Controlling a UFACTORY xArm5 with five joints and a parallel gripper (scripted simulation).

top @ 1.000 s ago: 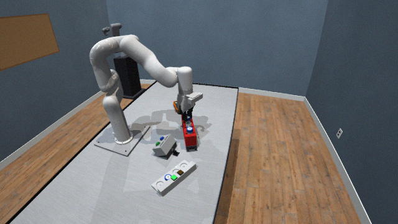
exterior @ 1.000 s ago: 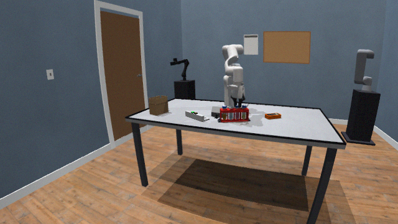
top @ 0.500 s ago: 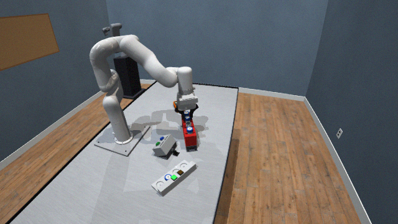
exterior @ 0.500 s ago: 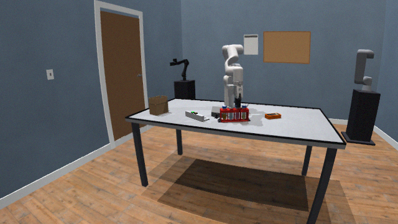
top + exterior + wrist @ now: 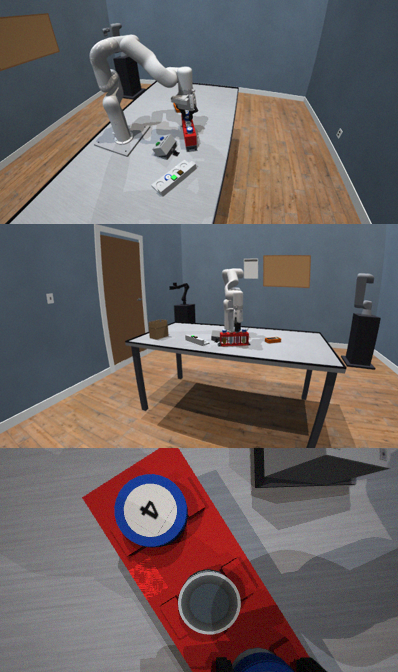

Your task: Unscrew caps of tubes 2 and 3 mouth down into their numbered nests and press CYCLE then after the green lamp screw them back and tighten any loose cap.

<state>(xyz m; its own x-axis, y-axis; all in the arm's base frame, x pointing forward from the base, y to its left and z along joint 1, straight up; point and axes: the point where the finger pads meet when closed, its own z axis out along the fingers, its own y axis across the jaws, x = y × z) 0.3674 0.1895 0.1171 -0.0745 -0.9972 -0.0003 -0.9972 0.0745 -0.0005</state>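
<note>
Top view and wrist view show the red decapping station [image 5: 190, 140] [image 5: 234, 344] [image 5: 187, 550] standing on the bench [image 5: 130, 174] [image 5: 295, 345] [image 5: 50, 598], in front of the arm. The end effector [image 5: 187, 116] [image 5: 237, 328] [image 5: 265, 663] is clenched on the blue cap of tube 2 [image 5: 186, 117] [image 5: 262, 663], one black finger at each side. Next to it, tube 3 [image 5: 188, 124] [image 5: 231, 339] [image 5: 209, 603] is without cap, its round mouth open. The cap of tube 4 [image 5: 189, 129] [image 5: 224, 331] [image 5: 151, 510] is on its tube, blue around a white top with black "4".

The cap of tube 3 [image 5: 168, 177] lies in its nest of the pale cap tray [image 5: 178, 182] [image 5: 196, 340]. There the green lamp [image 5: 174, 177] is lit and the amber lamp [image 5: 180, 172] is dark.

Between station and bench edge is a strip of open surface. On the arm's side, near the station, stands the grey key housing [image 5: 165, 147] [image 5: 216, 335] [image 5: 320, 465]. An orange object [image 5: 176, 108] [image 5: 273, 340] lies beyond the tube 1 end, and a brown container [image 5: 158, 329] stands well apart, past the tray.
</note>
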